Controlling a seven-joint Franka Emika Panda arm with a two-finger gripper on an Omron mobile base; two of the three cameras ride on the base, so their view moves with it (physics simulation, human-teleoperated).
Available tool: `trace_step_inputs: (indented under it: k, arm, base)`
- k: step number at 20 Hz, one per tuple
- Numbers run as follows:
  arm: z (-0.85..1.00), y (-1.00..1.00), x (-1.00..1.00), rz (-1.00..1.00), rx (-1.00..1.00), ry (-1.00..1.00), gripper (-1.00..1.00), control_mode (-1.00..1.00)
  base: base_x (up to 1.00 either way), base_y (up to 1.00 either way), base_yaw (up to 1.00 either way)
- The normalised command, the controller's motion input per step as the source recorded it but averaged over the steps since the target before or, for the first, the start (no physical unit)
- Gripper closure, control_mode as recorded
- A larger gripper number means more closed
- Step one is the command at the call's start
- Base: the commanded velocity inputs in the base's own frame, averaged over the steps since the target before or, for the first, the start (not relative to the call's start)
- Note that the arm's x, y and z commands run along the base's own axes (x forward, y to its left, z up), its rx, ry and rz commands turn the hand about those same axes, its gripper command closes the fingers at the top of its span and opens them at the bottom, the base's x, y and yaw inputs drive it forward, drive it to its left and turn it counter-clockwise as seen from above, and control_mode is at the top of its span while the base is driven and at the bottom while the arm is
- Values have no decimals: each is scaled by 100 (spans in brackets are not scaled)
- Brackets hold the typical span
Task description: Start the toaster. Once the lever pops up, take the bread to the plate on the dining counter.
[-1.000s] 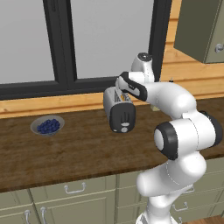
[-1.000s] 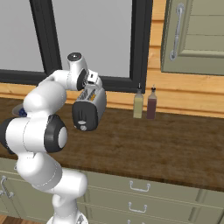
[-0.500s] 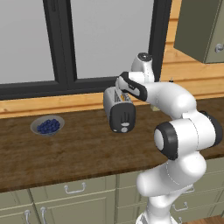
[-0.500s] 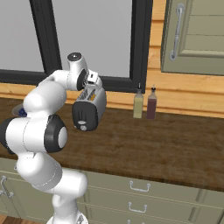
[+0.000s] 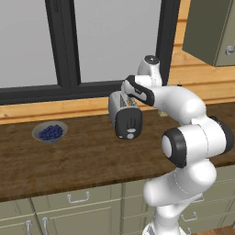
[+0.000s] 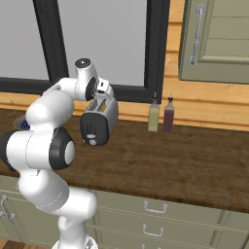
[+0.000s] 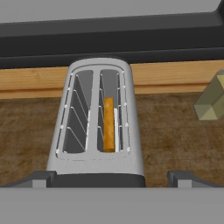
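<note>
Bread (image 7: pixel 108 124) sits on edge in the toaster's (image 7: pixel 98 122) right slot, mid-frame in the hand view, long axis running away from us. Gripper (image 7: pixel 111 178) hangs directly above, fingertips (image 7: pixel 35 178) spread wide at the lower corners, holding nothing.

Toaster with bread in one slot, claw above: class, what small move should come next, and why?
Probably keep the claw still and wait for the bread to pop up. The slice stands in the right-hand slot of the toaster, and the open tips sit wide apart above the black end, touching nothing.
</note>
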Motion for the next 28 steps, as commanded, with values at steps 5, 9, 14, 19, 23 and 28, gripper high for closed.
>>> trace_step_inputs:
  k: [5, 9, 14, 19, 23, 28]
  arm:
    - [0, 0, 0, 0, 0, 0, -100, -100]
    - [0, 0, 0, 0, 0, 0, -100, -100]
    - [0, 0, 0, 0, 0, 0, -100, -100]
    - [0, 0, 0, 0, 0, 0, -100, -100]
    - [0, 0, 0, 0, 0, 0, -100, -100]
    - [0, 0, 0, 0, 0, 0, -100, -100]
  base:
    - [0, 0, 0]
    - [0, 0, 0]
    - [0, 0, 0]
    - [0, 0, 0]
    - [0, 0, 0]
    - [0, 0, 0]
